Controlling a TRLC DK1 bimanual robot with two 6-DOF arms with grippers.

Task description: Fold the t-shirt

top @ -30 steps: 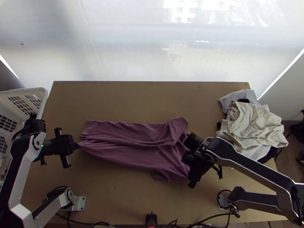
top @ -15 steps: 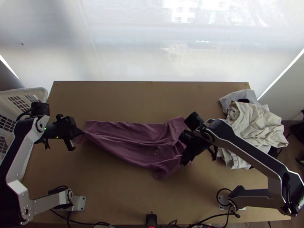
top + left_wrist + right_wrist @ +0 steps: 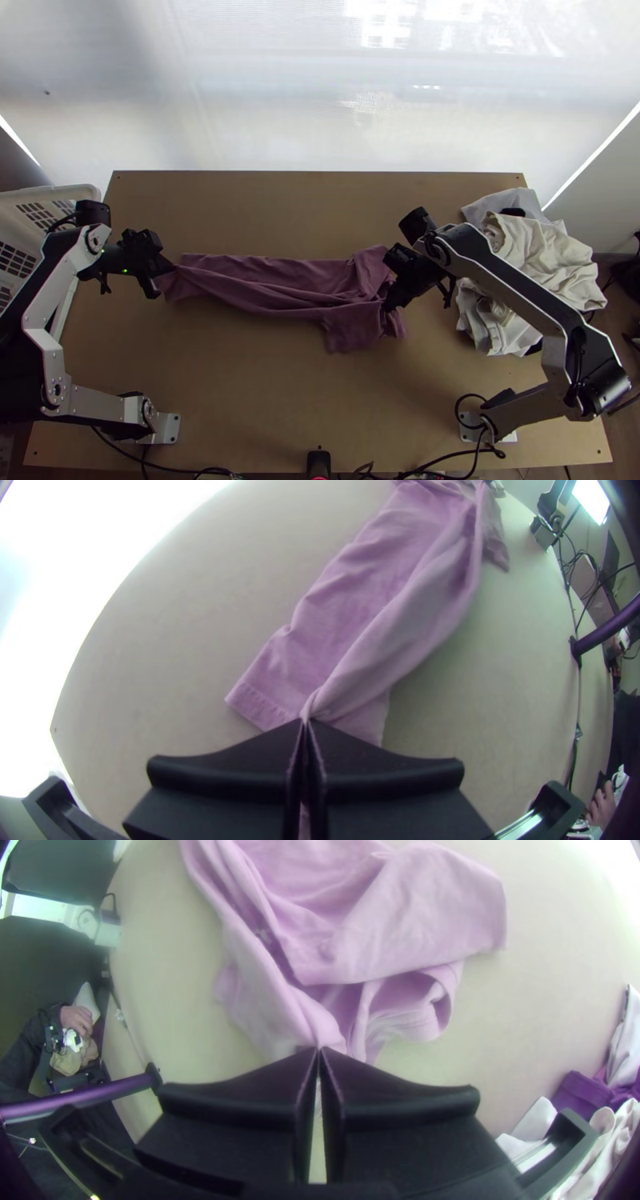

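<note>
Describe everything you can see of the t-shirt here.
The t-shirt is mauve, of soft, thin-looking cloth, with a stitched hem at one end. It stretches across the table, partly folded over itself and creased. The left end effector pinches it at the hem end; the right end effector pinches it near the other end, where the fabric bunches.

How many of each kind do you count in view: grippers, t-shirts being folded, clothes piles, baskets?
Grippers: 2 (left gripper and right gripper, both shut on the shirt)
T-shirts being folded: 1 (mauve t-shirt)
Clothes piles: 1 (mostly cream pile)
Baskets: 1 (white basket)
Total: 5
</note>
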